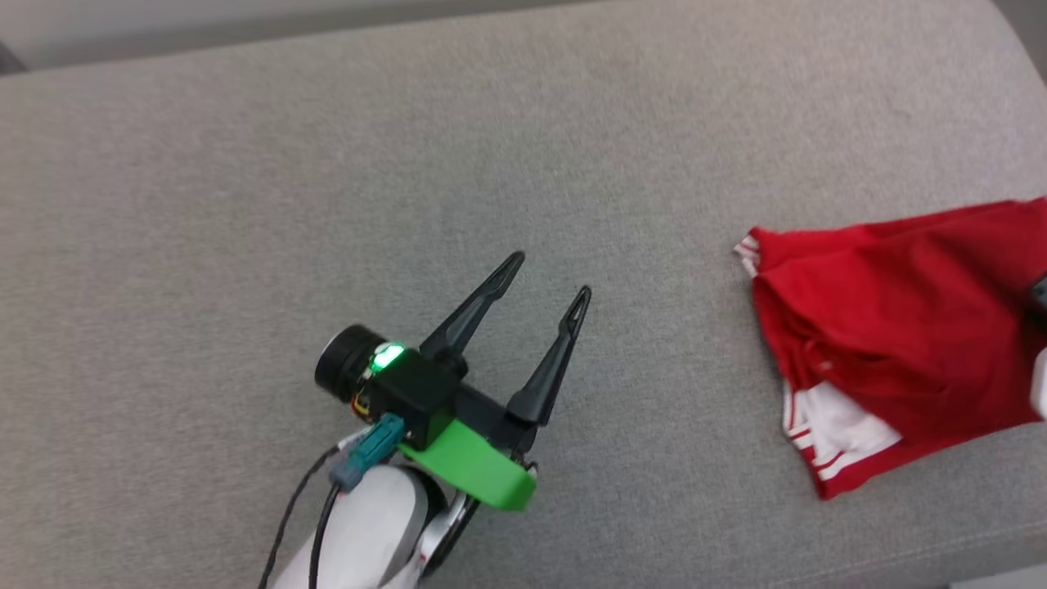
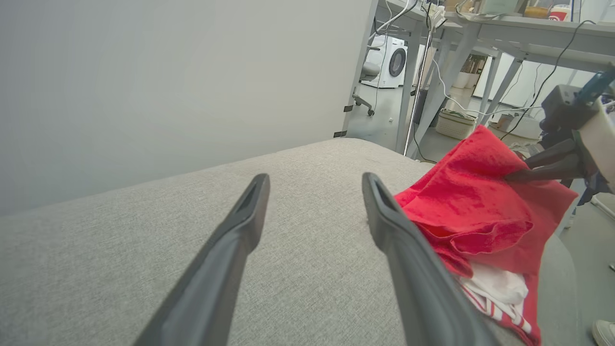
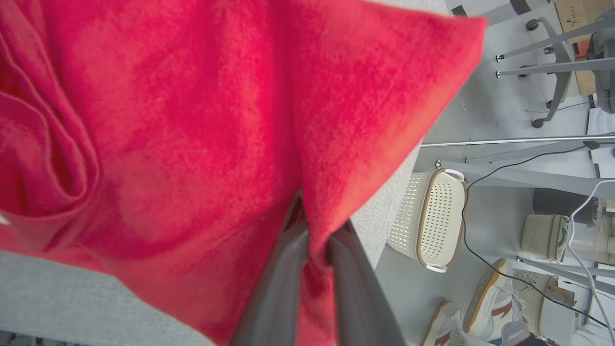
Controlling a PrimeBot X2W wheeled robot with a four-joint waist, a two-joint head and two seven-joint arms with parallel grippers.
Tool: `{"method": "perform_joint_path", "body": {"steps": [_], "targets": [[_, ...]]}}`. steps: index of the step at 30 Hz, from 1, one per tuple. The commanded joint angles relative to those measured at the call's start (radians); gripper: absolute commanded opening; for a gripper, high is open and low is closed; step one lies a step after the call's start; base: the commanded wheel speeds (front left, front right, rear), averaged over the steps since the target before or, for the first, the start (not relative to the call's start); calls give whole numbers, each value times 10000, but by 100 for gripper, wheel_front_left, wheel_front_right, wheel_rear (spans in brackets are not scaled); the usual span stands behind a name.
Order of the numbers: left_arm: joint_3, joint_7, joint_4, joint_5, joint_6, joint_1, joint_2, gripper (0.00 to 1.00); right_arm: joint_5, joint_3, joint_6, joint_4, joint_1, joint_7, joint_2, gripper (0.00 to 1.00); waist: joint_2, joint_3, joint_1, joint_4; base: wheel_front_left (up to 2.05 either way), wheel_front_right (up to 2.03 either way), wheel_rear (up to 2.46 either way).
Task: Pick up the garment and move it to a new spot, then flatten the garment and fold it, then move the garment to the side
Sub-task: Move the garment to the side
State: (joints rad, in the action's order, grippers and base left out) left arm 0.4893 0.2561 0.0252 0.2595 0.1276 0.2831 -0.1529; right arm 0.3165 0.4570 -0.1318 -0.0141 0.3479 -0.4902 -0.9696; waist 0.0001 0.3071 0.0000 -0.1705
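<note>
The garment (image 1: 891,327), a red shirt with a white, red-striped sleeve, lies crumpled at the right end of the grey cushion (image 1: 327,164). My right gripper (image 3: 317,226) is shut on a fold of its red cloth (image 3: 192,120), lifting one corner into a peak. In the left wrist view that gripper (image 2: 514,174) pinches the raised garment (image 2: 471,206) from the right. My left gripper (image 1: 549,278) hovers open over bare cushion to the left of the garment, holding nothing. Its fingertips (image 2: 262,180) stand wide apart, the right finger close to the cloth's edge.
The cushion's right end drops off just beyond the garment. On the floor there stand white perforated baskets (image 3: 427,221), table legs (image 2: 408,91), cables and shoes (image 3: 485,298). A washing machine (image 2: 391,60) is far back. A pale wall (image 2: 168,81) rises behind the cushion.
</note>
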Motion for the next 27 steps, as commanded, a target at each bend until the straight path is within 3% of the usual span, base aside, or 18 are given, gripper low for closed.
{"method": "perform_joint_path", "body": {"steps": [1, 9, 16, 25, 26, 27], "targets": [[126, 57, -34, -162, 31, 426, -151, 100, -189, -170, 11, 352, 304, 281, 1, 0, -1, 1403, 0, -791, 0, 0, 0], [451, 57, -412, -381, 31, 1781, -504, 100, -1097, -1163, 11, 2821, 1587, 1848, 208, 0, -1, 2785, 0, -1009, 0, 0, 0], [321, 54, -831, -462, 30, 2446, -707, 100, -1776, -2228, 11, 4575, 2390, 2681, 701, 0, -1, 3355, 0, -856, 0, 0, 0], [256, 5, -1201, -440, -61, 2581, -828, 100, -2547, -3159, 11, 5726, 3013, 3388, 1293, 0, -1, 3576, 0, -639, 0, 0, 0], [259, 5, -1211, -429, -72, 2575, -831, 100, -2654, -3268, 11, 5824, 3098, 3467, 1366, 7, -1, 3564, 0, -616, 0, 0, 0], [268, 6, -1207, -419, -77, 2567, -830, 100, -2742, -3341, 11, 5908, 3140, 3513, 1424, 50, -1, 3535, 0, -589, 0, 0, 0]]}}
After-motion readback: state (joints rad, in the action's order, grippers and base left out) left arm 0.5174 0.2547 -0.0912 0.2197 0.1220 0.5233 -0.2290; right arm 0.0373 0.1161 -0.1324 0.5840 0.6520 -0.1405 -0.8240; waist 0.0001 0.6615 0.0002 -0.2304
